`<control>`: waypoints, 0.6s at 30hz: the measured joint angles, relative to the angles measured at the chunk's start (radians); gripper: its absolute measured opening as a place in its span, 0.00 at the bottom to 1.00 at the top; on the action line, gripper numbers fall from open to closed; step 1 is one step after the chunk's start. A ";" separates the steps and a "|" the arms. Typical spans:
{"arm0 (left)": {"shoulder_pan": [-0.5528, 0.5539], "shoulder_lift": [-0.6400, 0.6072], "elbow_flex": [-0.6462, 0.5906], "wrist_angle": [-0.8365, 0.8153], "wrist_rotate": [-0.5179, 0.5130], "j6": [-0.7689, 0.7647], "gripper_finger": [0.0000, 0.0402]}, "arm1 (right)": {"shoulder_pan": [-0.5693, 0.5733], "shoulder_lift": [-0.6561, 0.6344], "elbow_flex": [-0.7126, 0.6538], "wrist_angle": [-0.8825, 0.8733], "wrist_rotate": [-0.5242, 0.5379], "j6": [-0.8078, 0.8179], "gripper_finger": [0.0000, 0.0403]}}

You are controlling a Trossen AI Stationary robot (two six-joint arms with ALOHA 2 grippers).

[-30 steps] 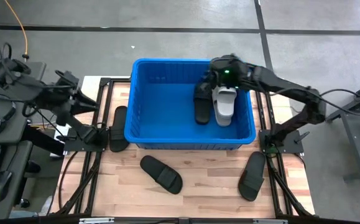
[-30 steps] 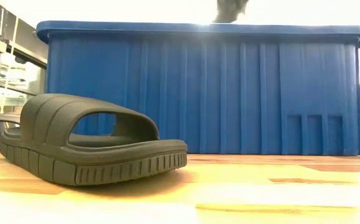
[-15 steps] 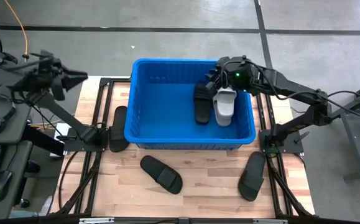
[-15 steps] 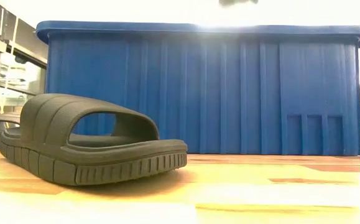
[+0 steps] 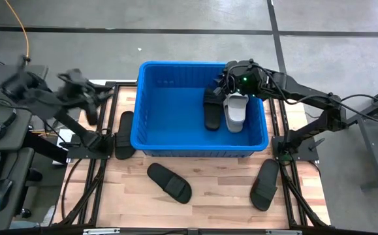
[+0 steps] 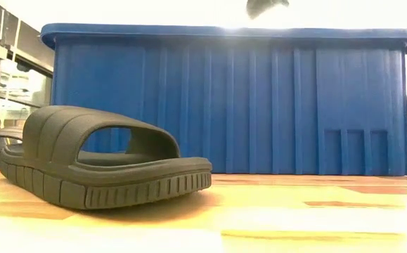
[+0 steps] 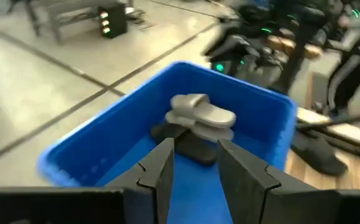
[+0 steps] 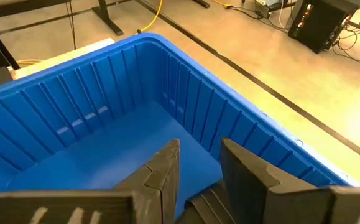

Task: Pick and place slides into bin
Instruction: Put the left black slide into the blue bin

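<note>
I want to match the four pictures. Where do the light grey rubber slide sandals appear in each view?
High view: the light grey rubber slide sandals lie inside the large bright blue plastic bin, right part, beside a black sandal.
Low view: not visible; the bin wall hides them.
Left wrist view: mid-picture, inside the bin.
Right wrist view: not visible.
Shared landmark: the blue bin.

A: Colours? My bin (image 5: 151,104) is bright blue, with vertical ribbing on its walls

B: Slides?

A: Two light grey slides (image 5: 235,111) and a black slide (image 5: 212,109) inside it; a black ridged-sole slide (image 5: 169,182) lies on my pale striped wood table (image 5: 215,196)
</note>
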 joint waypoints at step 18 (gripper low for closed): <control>0.764 0.214 0.252 0.012 0.758 0.430 0.28 | 0.000 0.000 0.000 -0.005 -0.026 -0.073 0.26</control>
